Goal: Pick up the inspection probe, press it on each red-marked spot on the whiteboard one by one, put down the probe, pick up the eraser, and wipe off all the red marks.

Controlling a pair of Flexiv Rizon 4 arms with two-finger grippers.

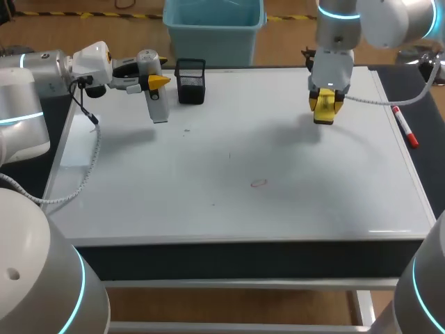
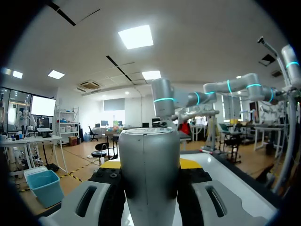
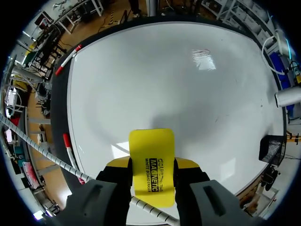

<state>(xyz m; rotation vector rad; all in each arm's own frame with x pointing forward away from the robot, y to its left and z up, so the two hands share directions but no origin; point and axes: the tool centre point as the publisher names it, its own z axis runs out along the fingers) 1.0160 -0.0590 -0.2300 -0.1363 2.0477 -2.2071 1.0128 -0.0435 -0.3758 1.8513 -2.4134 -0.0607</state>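
- The left gripper is seen over the far left part of the whiteboard, pointed sideways towards the middle; its yellow-tipped fingers are clamped on the inspection probe from two sides.
- The probe's grey body is held crosswise in that gripper, hanging down from it towards the board; whether its lower end touches the surface cannot be told.
- The right gripper is seen over the far right part of the board, pointed downward; its fingers are closed narrowly on the yellow eraser, which is gripped on its two long sides.
- The eraser is held clear of the board, with its shadow cast on the white surface below.
- One faint red mark, a small oval, is seen on the board, near the middle and well apart from both grippers.
- A black mesh holder is stood at the board's far edge, just beside the probe.
- A red-capped marker is laid at the board's right edge, near the right gripper.
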